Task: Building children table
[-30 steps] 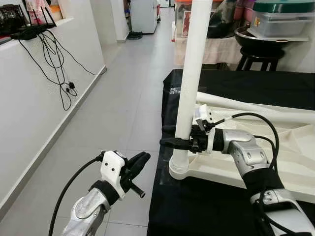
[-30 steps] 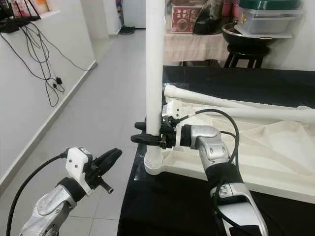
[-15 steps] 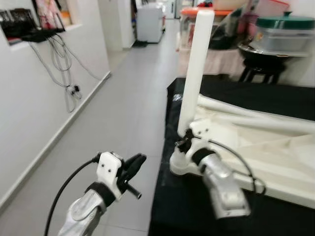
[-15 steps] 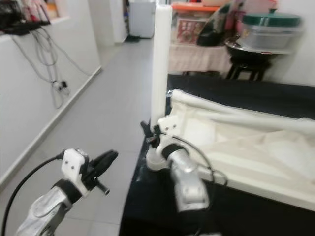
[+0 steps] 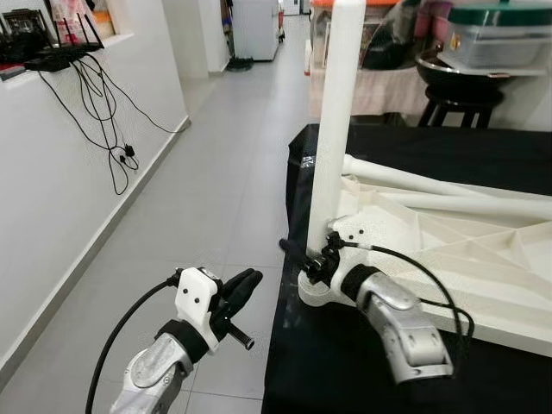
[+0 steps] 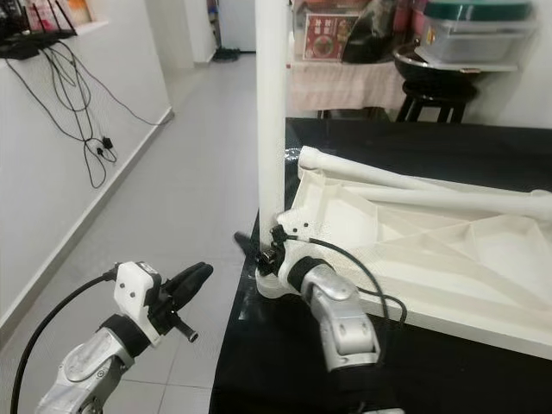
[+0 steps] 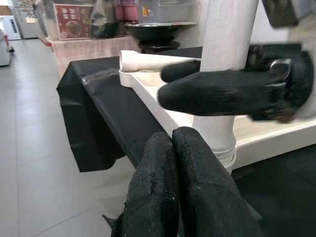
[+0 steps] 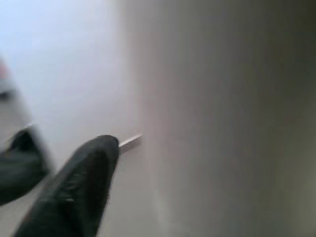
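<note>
We see the white table top (image 5: 448, 250) lying upside down on a black cloth (image 5: 483, 155) to our right, ribbed underside up; at its near-left corner one white leg (image 5: 335, 129) stands upright in its round socket (image 5: 312, 293), while two more loose legs (image 5: 431, 185) lie flat across the far edge of the top

The right gripper (image 5: 309, 259) sits at the foot of the upright leg, just above the socket — its black fingers (image 7: 217, 91) reach past the leg on either side, one nearer us and one behind, spread about as wide as the leg; whether they press on it we cannot tell, since the right wrist view is a close blur of white plastic with one dark fingertip (image 8: 79, 182)

The left gripper (image 5: 235, 293) hangs well to the left of the table, over the grey tiled floor (image 5: 207, 190); its two fingers (image 7: 173, 197) lie pressed together with nothing between them

Farther out — a white wall (image 5: 60, 172) on the left with black cables (image 5: 99, 103) trailing down from a ledge; beyond the cloth, a dark stool (image 5: 453, 95) and stacked containers (image 5: 496, 39)
</note>
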